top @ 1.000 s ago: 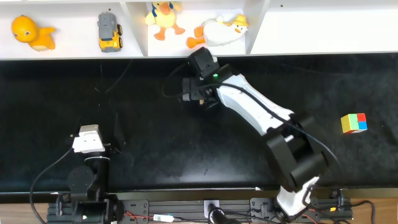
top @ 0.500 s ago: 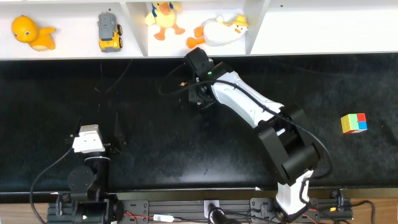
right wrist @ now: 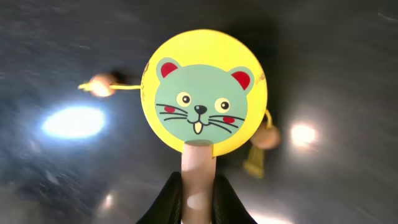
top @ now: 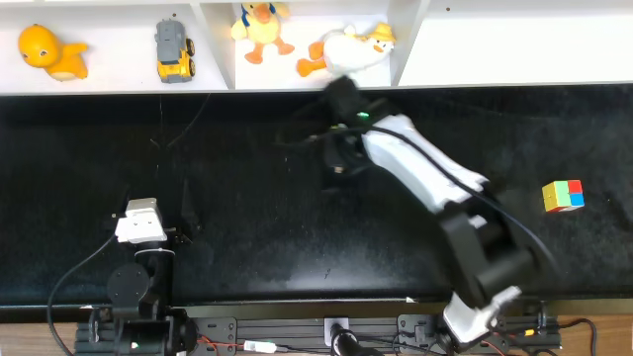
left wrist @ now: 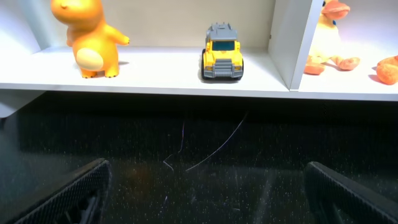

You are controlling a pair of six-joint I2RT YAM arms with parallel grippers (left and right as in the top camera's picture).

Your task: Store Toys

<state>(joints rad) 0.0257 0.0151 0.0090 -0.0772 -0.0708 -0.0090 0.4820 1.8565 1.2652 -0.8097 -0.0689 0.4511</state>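
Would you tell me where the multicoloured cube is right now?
In the top view, the multicoloured cube lies on the black table far to the right, apart from the right arm and in front of the white shelf.

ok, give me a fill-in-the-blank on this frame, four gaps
The right claw is shut on the ____ of the yellow round rattle drum.
The left claw stands ____.
The yellow toy truck shares its shelf compartment with the ____ plastic figure.
The multicoloured cube lies on the ____ table.
Missing: handle; open; orange; black.
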